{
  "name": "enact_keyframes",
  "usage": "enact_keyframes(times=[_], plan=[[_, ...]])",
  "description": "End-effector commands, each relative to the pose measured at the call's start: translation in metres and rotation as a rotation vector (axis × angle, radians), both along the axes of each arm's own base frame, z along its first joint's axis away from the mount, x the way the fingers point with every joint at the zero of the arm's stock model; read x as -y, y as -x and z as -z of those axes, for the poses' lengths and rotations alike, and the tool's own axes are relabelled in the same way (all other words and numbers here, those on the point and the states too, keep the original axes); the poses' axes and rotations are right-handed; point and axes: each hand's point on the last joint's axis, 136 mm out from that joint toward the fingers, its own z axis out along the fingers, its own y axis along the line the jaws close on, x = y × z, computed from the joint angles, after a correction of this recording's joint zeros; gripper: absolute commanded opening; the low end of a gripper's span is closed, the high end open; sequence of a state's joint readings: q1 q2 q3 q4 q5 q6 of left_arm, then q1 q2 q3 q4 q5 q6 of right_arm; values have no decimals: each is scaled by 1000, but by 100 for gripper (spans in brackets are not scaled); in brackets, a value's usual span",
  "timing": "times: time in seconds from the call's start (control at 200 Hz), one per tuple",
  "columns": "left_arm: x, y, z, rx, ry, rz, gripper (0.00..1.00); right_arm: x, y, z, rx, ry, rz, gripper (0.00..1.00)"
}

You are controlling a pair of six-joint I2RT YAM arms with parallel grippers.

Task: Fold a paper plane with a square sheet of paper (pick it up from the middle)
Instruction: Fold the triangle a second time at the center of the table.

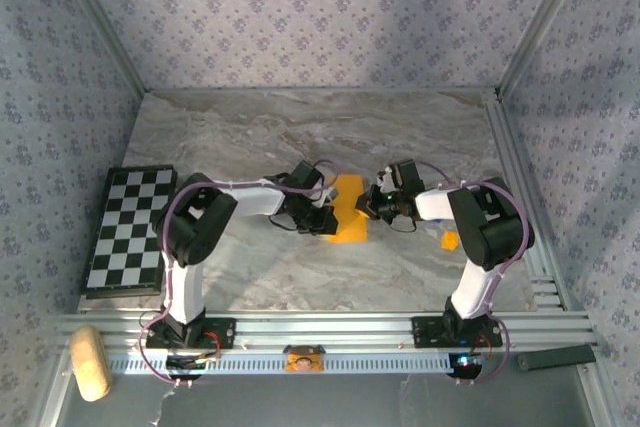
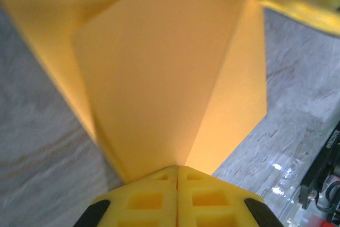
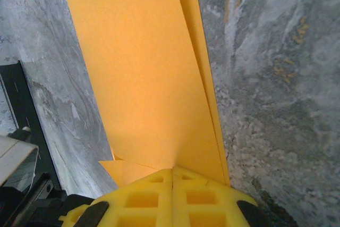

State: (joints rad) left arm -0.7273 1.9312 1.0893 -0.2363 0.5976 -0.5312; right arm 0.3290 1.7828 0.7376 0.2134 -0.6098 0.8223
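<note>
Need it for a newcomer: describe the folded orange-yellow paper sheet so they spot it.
Start at the grey marble table; mid-table, the left gripper and right gripper pinch the folded orange-yellow paper sheet. It dwarfs the tiny orange scrap to its right.

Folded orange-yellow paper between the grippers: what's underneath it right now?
Grey marbled tabletop shows around the folded orange-yellow paper sheet, pinched by the left gripper and right gripper. The patch directly beneath is covered by the paper, so anything there cannot be seen.
</note>
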Motion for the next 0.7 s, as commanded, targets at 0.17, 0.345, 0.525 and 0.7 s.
enact_keyframes(times=[0.17, 0.345, 0.525, 0.7], plan=[[-35, 10, -11, 88, -137, -13, 6, 6, 10, 24, -64, 89, -7, 2], [-34, -24, -49, 222, -62, -106, 6, -10, -9, -11, 51, 96, -38, 7], [-14, -44, -62, 198, 18, -97, 7, -2, -15, -44, 117, 145, -23, 9], [8, -56, -61, 188, 44, -55, 7, 18, 8, -45, 76, 212, 17, 11]])
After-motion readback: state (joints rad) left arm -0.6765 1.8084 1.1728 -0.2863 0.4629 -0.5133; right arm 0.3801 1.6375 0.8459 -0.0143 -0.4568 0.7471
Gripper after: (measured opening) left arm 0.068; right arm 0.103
